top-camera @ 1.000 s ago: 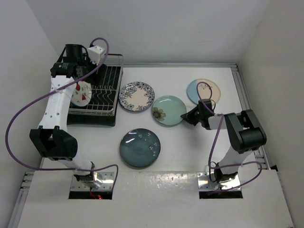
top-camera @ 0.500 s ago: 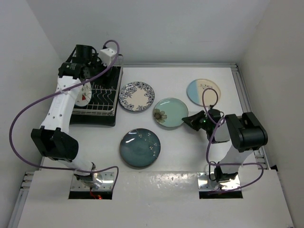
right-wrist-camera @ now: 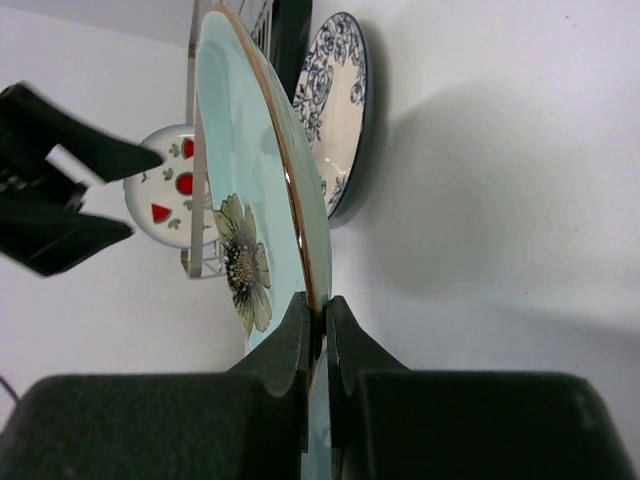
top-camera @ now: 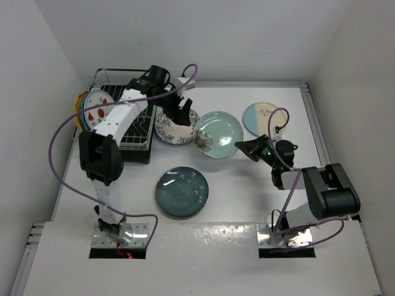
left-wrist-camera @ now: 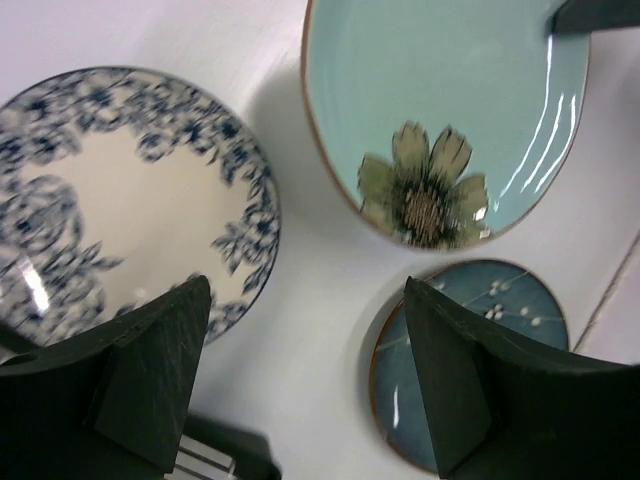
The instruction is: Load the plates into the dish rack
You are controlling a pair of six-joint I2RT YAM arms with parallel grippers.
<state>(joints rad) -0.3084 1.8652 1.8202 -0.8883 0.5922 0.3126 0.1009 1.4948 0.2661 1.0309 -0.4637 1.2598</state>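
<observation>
My right gripper is shut on the near rim of the mint green plate, which is tilted up off the table. My left gripper hangs open and holds nothing, above the right part of the blue-floral plate. The blue-and-cream plate lies flat at the back right. In the dish rack the watermelon plate stands upright, with a yellow plate's rim behind it.
White walls close in the table on the left, back and right. A raised white rail runs along the right edge. The left arm's purple cable loops over the left side. The left gripper's black fingers show beside the mint plate.
The left arm has swung from the rack rightward over the blue-floral plate, leaving the watermelon plate standing in the rack. The right gripper has closed on the mint plate's rim and tipped it up.
</observation>
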